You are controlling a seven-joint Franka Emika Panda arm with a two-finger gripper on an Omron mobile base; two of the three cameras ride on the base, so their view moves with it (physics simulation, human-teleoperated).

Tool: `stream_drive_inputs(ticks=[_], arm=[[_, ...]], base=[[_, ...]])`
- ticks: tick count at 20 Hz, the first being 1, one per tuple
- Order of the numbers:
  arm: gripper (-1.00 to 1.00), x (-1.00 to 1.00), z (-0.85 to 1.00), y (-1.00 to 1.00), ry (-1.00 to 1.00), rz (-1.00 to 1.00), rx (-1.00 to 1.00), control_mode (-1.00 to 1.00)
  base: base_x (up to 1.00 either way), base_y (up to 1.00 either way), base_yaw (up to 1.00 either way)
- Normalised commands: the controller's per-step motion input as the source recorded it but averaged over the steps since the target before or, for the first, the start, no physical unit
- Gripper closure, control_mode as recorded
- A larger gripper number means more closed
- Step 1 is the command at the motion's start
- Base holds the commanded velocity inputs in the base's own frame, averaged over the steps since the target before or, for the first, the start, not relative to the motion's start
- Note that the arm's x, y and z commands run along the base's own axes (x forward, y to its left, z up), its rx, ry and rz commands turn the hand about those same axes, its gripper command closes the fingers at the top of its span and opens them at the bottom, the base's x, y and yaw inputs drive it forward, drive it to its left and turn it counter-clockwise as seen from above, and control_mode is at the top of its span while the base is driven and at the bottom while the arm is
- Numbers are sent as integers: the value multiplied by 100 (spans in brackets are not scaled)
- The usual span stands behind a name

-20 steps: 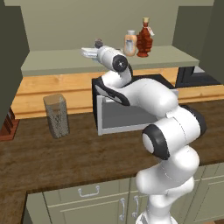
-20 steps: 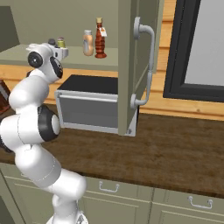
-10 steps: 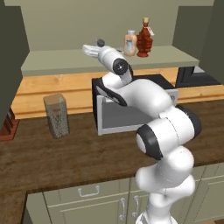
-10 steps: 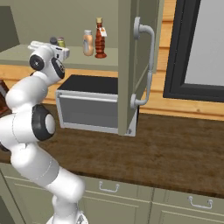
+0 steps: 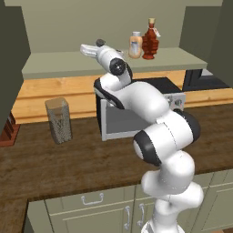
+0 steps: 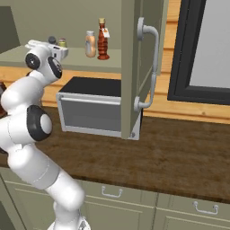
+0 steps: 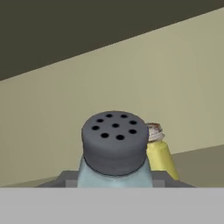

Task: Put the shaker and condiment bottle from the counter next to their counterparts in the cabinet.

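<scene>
My gripper (image 7: 114, 181) is shut on the pale blue shaker (image 7: 114, 142), whose dark grey cap faces the hand camera. Just behind it stands the yellow-green shaker (image 7: 159, 153). In the left base view the gripper (image 5: 93, 47) hangs over the cabinet's pale shelf (image 5: 54, 66) with the shaker's cap (image 5: 99, 43) poking up. The dark red condiment bottle (image 5: 150, 41) stands on the shelf next to the orange and white bottle (image 5: 134, 46). In the right base view the gripper (image 6: 50, 45) holds the shaker (image 6: 52, 40) beside the yellow-green shaker (image 6: 62, 43).
A tall speckled glass jar (image 5: 59, 120) stands on the dark wood counter (image 5: 68, 164). A grey box-shaped appliance (image 6: 92, 110) sits under the shelf. The open cabinet door (image 6: 134, 67) with its metal handle juts out at the right of the arm.
The hand with the shaker has risen slightly and shifted a little left over the shelf. The bottles have stayed in place.
</scene>
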Motion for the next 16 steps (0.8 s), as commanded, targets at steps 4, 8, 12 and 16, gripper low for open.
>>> stream_drive_inputs(ticks=[4,8,12,16], arm=[[100,3,6,0,11,-4,0,-100],[100,6,0,0,12,-7,0,-100],[100,12,0,0,12,-8,0,-100],[-100,0,0,0,3,-8,0,-100]], base=[[0,0,0],[0,0,0],[0,0,0],[0,0,0]])
